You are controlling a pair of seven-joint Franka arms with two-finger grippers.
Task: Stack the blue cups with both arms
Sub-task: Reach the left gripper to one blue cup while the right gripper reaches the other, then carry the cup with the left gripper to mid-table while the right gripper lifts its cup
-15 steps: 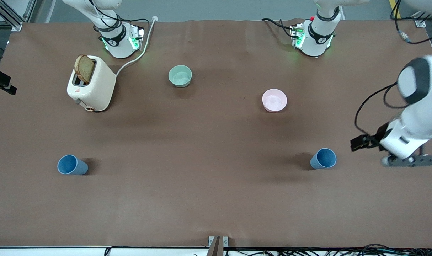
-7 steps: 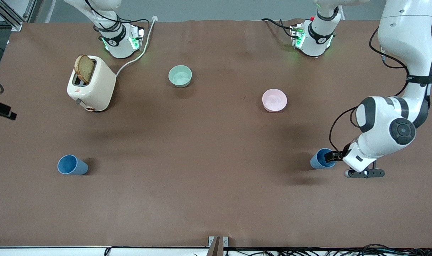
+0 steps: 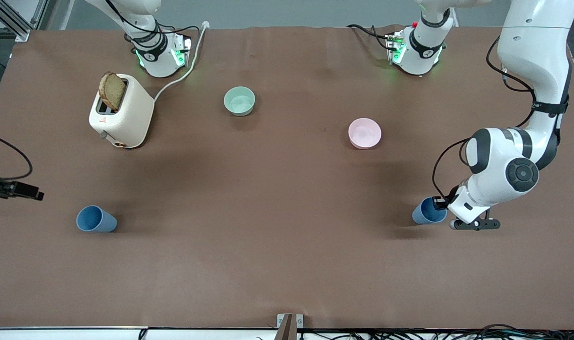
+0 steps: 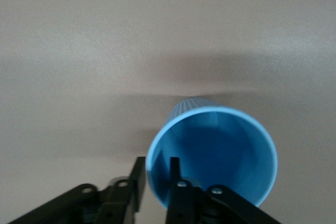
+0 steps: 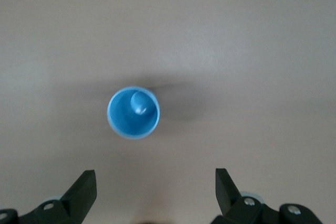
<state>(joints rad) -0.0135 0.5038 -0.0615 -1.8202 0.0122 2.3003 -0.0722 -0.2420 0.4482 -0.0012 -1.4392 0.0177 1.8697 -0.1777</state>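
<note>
The left gripper (image 4: pixel 156 182) is straddling the rim of the cup (image 3: pixel 428 211) at the left arm's end, fingers narrowly parted, not clamped. The right gripper (image 5: pixel 156 192), spread wide and empty, is hanging over the other cup (image 5: pixel 133 112).

Bare table (image 3: pixel 277 226) runs open between the two blue cups, one (image 3: pixel 96 219) toward the right arm's end, one (image 3: pixel 428 211) toward the left arm's. The toaster (image 3: pixel 121 111), green bowl (image 3: pixel 239 101) and pink bowl (image 3: pixel 364 133) all stand farther from the front camera, well apart from that open lane.
</note>
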